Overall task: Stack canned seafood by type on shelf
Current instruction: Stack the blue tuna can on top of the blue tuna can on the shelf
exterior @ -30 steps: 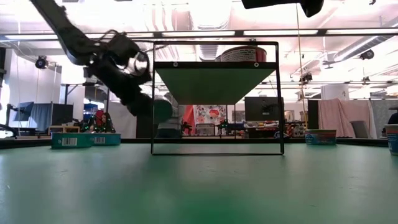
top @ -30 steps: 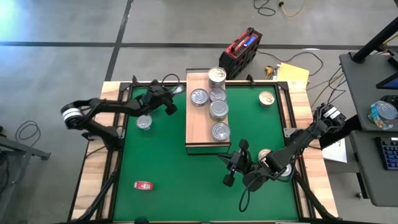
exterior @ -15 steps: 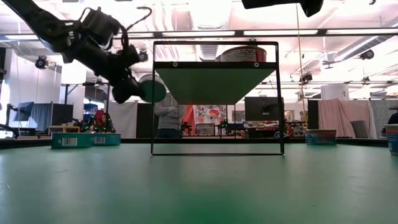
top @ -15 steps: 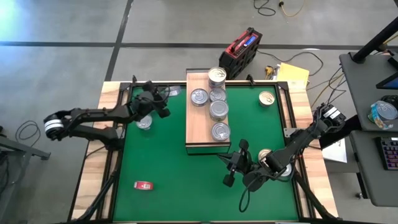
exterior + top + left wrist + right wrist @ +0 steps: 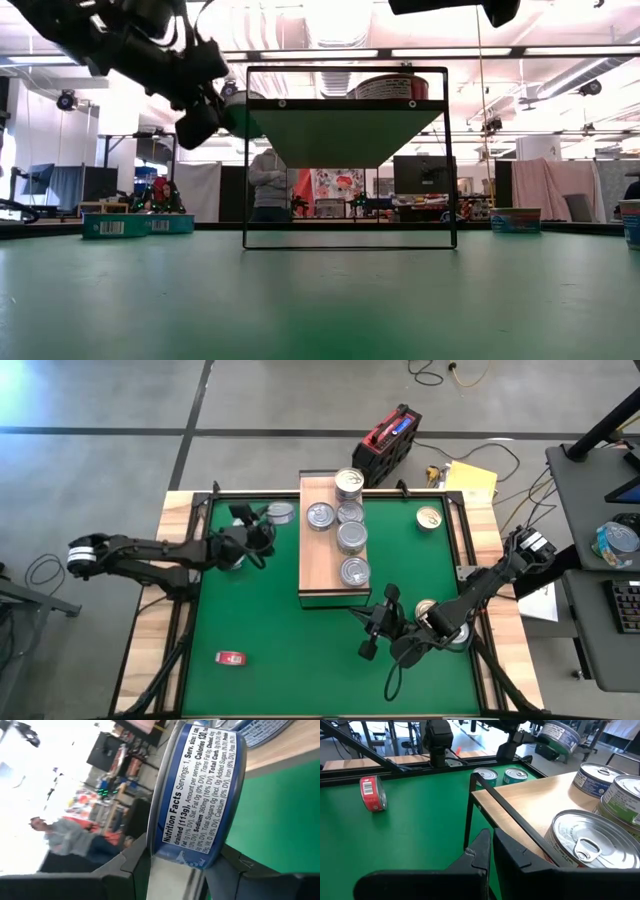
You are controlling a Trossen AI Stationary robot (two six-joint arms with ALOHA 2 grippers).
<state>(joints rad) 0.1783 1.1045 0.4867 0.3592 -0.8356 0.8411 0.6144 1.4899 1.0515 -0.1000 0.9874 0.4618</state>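
Held tin: we are seeing a blue-labelled can clamped between the left jaws, lifted clear of the green mat and showing its nutrition panel in the left wrist view.
Left jaws: they are gripping that can by its sides and hanging in the air just beside the shelf's near-left edge, at about the height of the shelf top in the low view.
Shelf: the light-wood shelf is standing just past the left jaws, toward the middle of the bench.
Tins on shelf: five silver-lidded cans are sitting on the shelf, all but one along its far side from the left jaws.
Tins by the left jaws: one silver can is showing under the left arm.
Right jaws: the right jaws are pressed together, holding nothing, and hovering just off the shelf's near corner.
Tins by the right jaws: a gold-lidded can is sitting just behind them; another gold-lidded can is lying well apart, beyond the shelf.
Red object: a small red flat object is resting on the mat, well apart from both jaws.
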